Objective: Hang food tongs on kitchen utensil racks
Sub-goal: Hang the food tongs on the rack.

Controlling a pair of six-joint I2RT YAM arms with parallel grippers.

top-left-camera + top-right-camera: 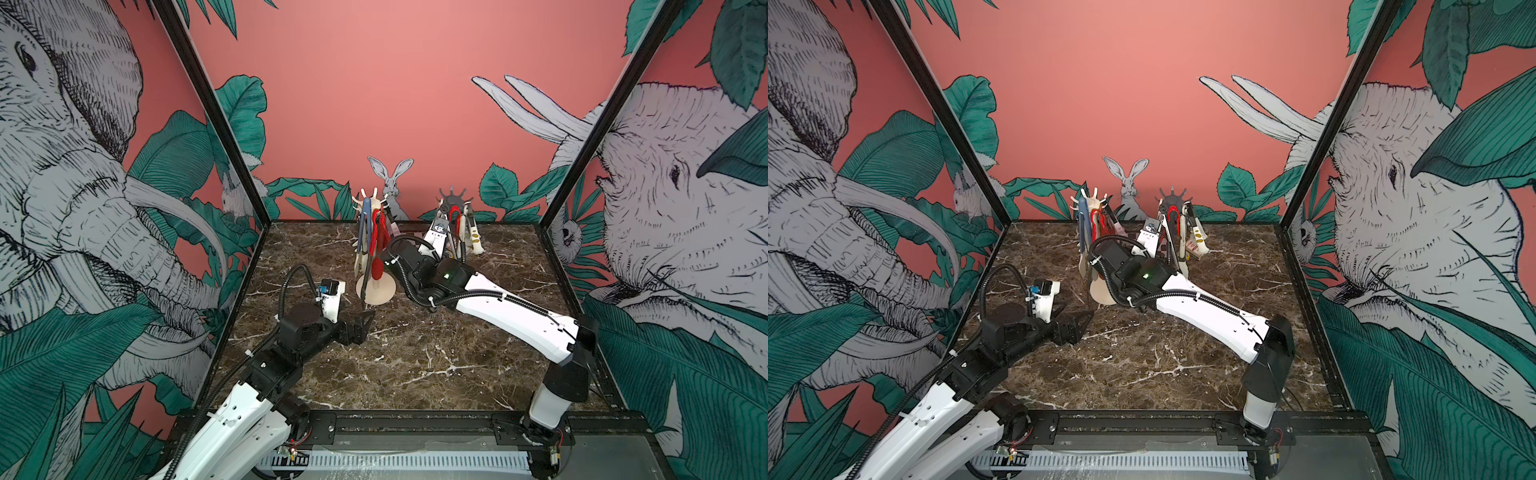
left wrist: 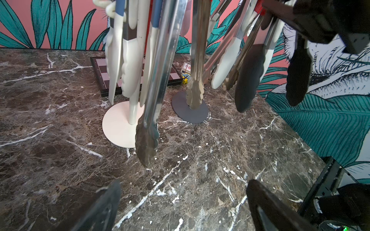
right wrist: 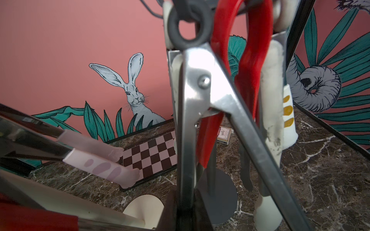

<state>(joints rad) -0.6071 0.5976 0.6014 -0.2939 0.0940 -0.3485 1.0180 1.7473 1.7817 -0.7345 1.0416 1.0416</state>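
Hanging step: right claw [image 3: 184,218] pinches the steel tongs [image 3: 200,80], ring seemingly looped on the dark grey rack [image 1: 453,198] prong above it.
Left claw [image 2: 184,186]: spread wide, empty; cream rack [image 2: 120,128] ahead.
Next: I'd release and back off gently.

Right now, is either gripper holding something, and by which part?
The right gripper seems shut on one arm of the metal tongs, below the hinge. The left gripper is open and empty.

Upright: cream rack [image 1: 376,289], dark grey rack [image 1: 454,200]; food tongs [image 1: 377,239] hang tips-down on both.
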